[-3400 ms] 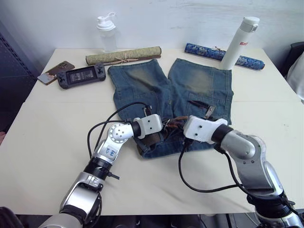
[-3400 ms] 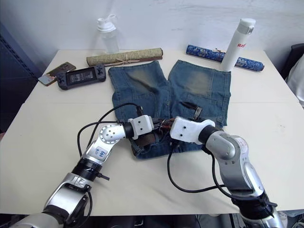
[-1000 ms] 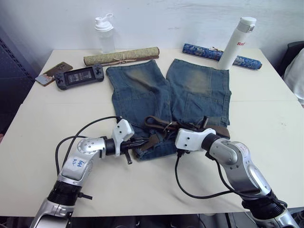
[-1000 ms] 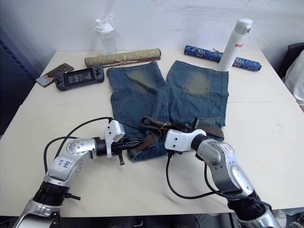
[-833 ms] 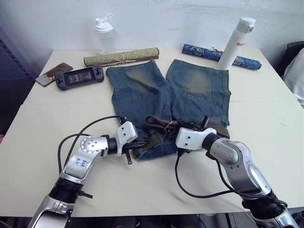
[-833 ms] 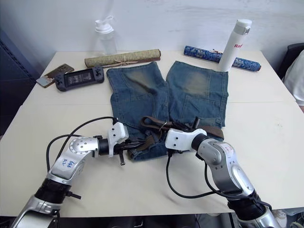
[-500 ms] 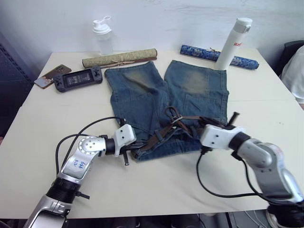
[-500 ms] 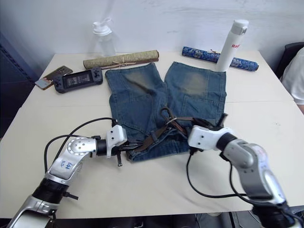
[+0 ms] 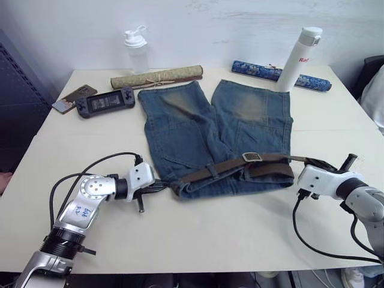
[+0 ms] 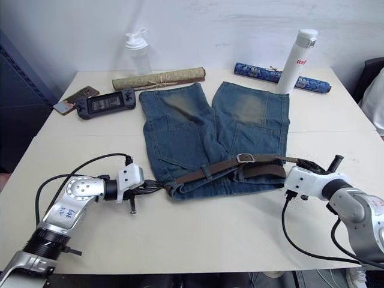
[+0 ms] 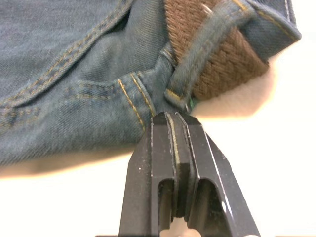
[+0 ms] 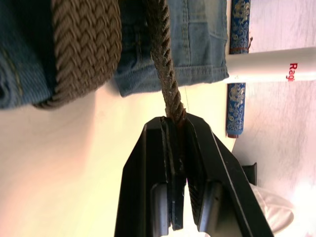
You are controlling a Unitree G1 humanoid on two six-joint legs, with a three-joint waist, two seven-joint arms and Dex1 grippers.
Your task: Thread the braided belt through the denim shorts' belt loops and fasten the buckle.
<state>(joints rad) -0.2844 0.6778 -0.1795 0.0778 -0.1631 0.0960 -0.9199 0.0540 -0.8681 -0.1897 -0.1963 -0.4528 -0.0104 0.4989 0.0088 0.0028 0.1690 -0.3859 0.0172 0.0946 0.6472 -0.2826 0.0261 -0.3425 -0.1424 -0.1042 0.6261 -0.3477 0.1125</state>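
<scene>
From the head, the denim shorts (image 9: 216,135) lie flat on the tabletop (image 9: 198,228), the braided belt (image 9: 234,168) along the waistband.

Left wrist: left tool (image 11: 170,118) pinches the waistband corner.

Right wrist: right tool (image 12: 174,121) clamps the belt; hard pulling could drag it out of the belt loops (image 11: 207,39).

Braided belt (image 9: 231,168) stretched across denim shorts (image 9: 216,135), buckle (image 9: 251,157) centered

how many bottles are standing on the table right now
2. A clear plastic shaker bottle with a white flip lid stands at the far edge, left of the denim shorts; a tall white insulated bottle stands at the far right.
</scene>
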